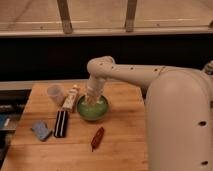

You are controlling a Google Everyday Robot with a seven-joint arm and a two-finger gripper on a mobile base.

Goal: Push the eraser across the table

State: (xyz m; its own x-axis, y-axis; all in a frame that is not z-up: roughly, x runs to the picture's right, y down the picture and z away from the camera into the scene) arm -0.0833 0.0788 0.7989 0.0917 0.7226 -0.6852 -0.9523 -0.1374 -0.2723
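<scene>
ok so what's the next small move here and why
Probably swing the pincer toward the picture's left and down, off the green bowl and next to the eraser. The pincer hangs over the bowl, apart from the eraser, which lies untouched on the table between the bowl and a blue-grey pad.

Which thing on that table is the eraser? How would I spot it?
Start at the wooden table and find the green bowl, where the robot's end effector hangs. Toward the picture's left of the bowl lies the eraser: a flat black oblong with two thin pale stripes, darker and longer than the squarish blue-grey pad beside it.
</scene>
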